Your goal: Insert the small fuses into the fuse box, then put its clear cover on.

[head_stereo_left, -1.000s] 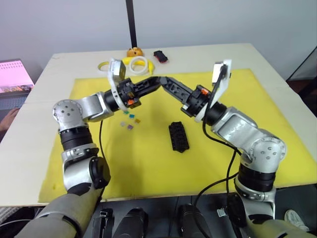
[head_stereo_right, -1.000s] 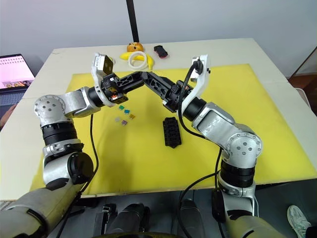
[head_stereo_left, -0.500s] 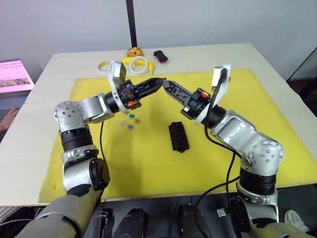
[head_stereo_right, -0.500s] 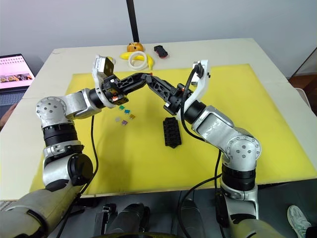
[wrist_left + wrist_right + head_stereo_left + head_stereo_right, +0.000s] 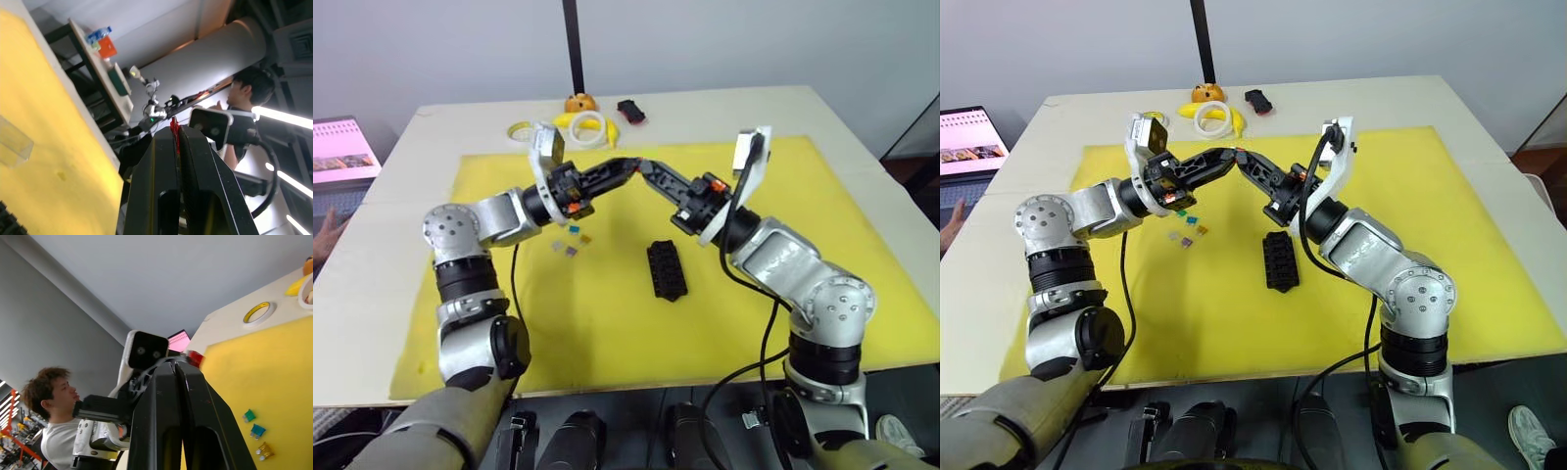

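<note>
My left gripper [image 5: 627, 164] and right gripper [image 5: 642, 165] meet tip to tip in the air above the yellow mat [image 5: 754, 215]. A small red fuse [image 5: 195, 357] sits at the shut right fingertips. The same red fuse [image 5: 173, 128] shows as a sliver pinched between the shut left fingers. Several more small fuses [image 5: 570, 242], teal, orange and purple, lie loose on the mat below the left arm. The black fuse box [image 5: 666, 269] lies on the mat's middle, below the right forearm. The clear cover [image 5: 12, 144] rests on the mat.
A white tape ring [image 5: 589, 125], a yellow tape ring [image 5: 520, 129], an orange object [image 5: 578, 101] and a black-and-red object [image 5: 629, 111] lie at the table's far edge. A laptop [image 5: 342, 149] stands off the table's left. A person [image 5: 54, 391] stands nearby.
The right gripper has shut from wide open onto the red fuse at the left gripper's tips. Both grippers have dropped slightly.
</note>
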Available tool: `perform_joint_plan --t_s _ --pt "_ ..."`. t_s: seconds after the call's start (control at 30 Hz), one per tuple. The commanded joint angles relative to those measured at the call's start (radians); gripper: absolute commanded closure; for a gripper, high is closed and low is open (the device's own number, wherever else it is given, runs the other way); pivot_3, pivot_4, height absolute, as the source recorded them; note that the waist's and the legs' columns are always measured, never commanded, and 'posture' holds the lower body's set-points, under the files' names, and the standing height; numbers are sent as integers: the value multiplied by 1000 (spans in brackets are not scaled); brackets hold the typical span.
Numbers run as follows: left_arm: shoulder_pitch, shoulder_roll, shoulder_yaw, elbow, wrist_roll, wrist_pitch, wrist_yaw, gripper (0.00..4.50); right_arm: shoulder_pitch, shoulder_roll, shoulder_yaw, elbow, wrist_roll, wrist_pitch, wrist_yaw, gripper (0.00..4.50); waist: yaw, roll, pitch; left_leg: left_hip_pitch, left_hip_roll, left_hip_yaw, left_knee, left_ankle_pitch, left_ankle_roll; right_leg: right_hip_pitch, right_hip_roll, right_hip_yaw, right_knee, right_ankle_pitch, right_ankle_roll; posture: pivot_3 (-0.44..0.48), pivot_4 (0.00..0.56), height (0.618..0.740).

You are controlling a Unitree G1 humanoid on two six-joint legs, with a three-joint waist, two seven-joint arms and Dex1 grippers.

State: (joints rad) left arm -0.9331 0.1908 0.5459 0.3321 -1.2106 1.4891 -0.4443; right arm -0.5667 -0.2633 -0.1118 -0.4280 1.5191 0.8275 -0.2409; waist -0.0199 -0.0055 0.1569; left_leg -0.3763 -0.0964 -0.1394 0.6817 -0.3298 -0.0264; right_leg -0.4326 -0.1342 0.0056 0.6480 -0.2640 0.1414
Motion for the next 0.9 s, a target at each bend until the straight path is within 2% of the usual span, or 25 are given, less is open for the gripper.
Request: perform_joint_plan --t_s 0.03,0.33,0.43,0.53,0.9 --pt "-4 1 -7 -17 -29 -13 8 4500 -21 -14 -1 -42 34 -19 3 4436 0 0 0 0 0 0 0 0 0 0 0 0 0 0 0 0 150 740" --pt "-47 3 20 27 -49 -41 61 4500 1 -84 -21 -75 51 -31 -9 4436 2 0 0 0 0 0 0 0 0 0 0 0 0 0 0 0 150 740" --pt "-53 -8 30 26 -89 -40 95 4500 18 -91 -19 -72 59 -45 -27 3602 1 0 0 0 0 0 0 0 0 0 0 0 0 0 0 0 150 740" --pt "-52 -32 34 15 -132 -43 138 4500 24 -73 6 -66 36 -58 -30 2212 2 0 0 0 0 0 0 0 0 0 0 0 0 0 0 0 150 740" --pt "-16 -59 11 -13 -245 -77 250 4500 16 -5 32 -47 -3 -110 -39 2212 2 0 0 0 0 0 0 0 0 0 0 1 0 0 0 0 150 740"
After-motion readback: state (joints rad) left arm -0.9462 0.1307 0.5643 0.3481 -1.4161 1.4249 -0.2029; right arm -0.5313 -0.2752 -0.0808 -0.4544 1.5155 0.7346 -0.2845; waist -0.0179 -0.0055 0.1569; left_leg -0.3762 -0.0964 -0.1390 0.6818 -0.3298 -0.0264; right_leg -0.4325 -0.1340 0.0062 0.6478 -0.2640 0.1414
